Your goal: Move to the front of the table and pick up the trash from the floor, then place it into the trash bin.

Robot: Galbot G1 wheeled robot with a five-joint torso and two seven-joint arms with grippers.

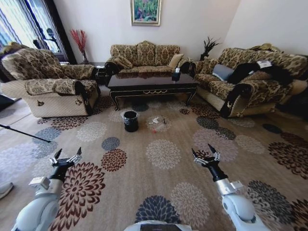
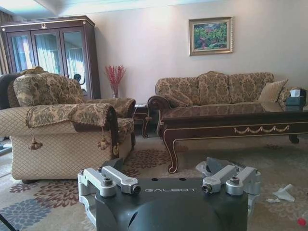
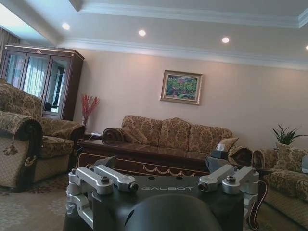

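I stand well back from the desk (image 1: 152, 83), both arms held low before me. My left hand (image 1: 67, 158) is spread wide with nothing in it, and my right hand (image 1: 206, 155) is the same. The trash (image 1: 155, 121) lies on the carpet (image 1: 163, 154) in front of the desk, just beside the trash bin (image 1: 130, 121): crumpled white paper and a tiny red bit. I judge the paper light, soft and easily crushed, so I would pinch a raised fold from above.
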